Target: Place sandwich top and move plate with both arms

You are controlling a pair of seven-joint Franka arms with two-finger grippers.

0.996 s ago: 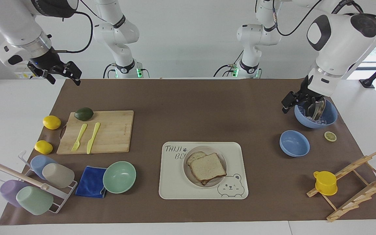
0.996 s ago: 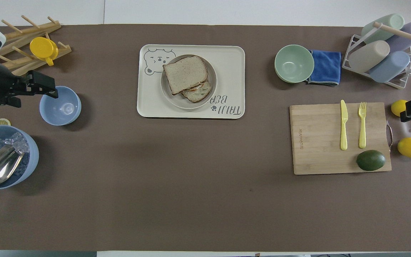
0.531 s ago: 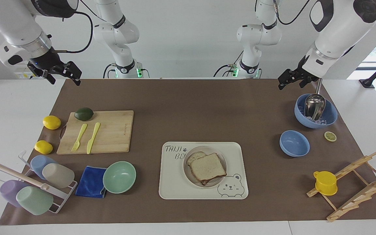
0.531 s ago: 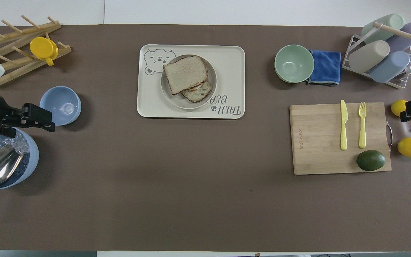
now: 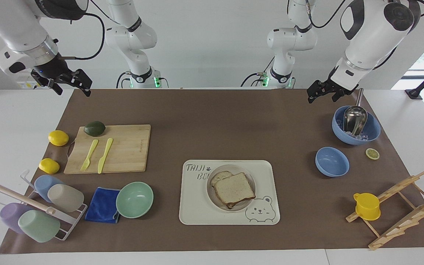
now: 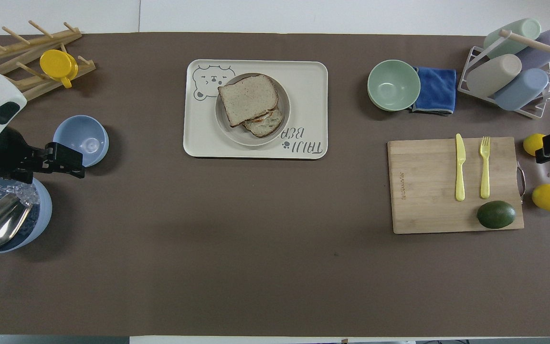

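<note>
The sandwich top (image 5: 234,188), a pale speckled bread slice, lies on the stacked sandwich on the round off-white plate (image 5: 212,194). The plate sits in the cream bear tray (image 5: 197,206). The slice (image 6: 248,98) and the plate (image 6: 284,107) also show in the overhead view. My left gripper (image 5: 321,97) is open and empty, raised over the brown mat beside the blue ice bowl (image 5: 372,132); it shows in the overhead view too (image 6: 72,162). My right gripper (image 5: 71,90) is open and empty and waits raised at the right arm's end of the table, over the lemons in the overhead view (image 6: 549,148).
A metal scoop (image 5: 354,117) rests in the ice bowl. A small blue bowl (image 5: 332,161), lemon slice (image 5: 372,153), wooden rack with yellow cup (image 5: 367,206), mint bowl (image 5: 134,199), blue cloth (image 5: 101,204), cutting board (image 5: 123,149) with avocado, fork and knife, lemons and cup rack also stand around.
My left gripper has shifted toward the ice bowl, with the scoop still in the bowl. The right arm, sandwich and plate have not moved.
</note>
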